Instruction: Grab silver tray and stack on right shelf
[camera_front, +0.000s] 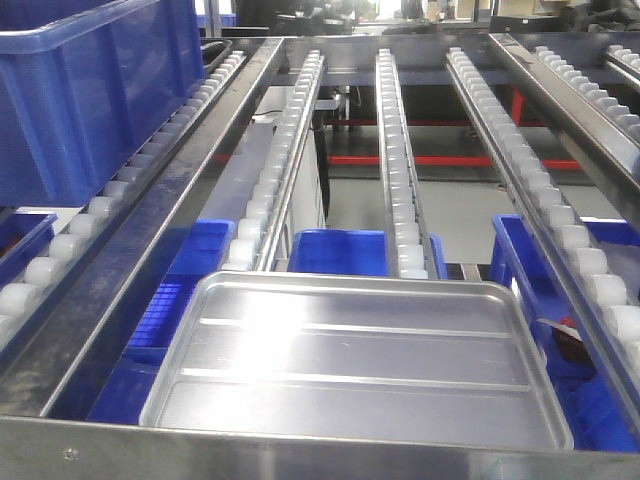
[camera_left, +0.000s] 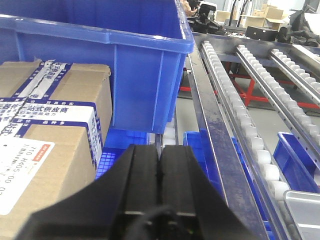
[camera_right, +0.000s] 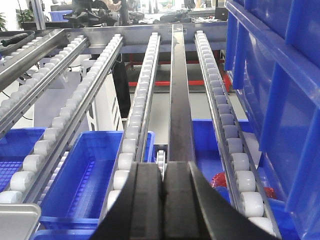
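The silver tray (camera_front: 360, 365) lies flat on the roller tracks of the right shelf (camera_front: 398, 170), just behind its steel front bar (camera_front: 300, 462). It is shiny, with two raised ridges across its floor. One tray corner (camera_left: 305, 210) shows at the lower right of the left wrist view and another corner (camera_right: 15, 220) at the lower left of the right wrist view. My left gripper (camera_left: 159, 150) is shut with nothing in it, left of the tray. My right gripper (camera_right: 163, 167) is shut and empty, to the tray's right. Neither gripper appears in the front view.
A big blue bin (camera_front: 90, 90) stands on the left roller lane, with a taped cardboard box (camera_left: 45, 145) beside it. Stacked blue bins (camera_right: 280, 100) wall the right side. More blue crates (camera_front: 340, 250) sit below the rollers. A dark divider bar (camera_right: 179, 90) runs ahead of the right gripper.
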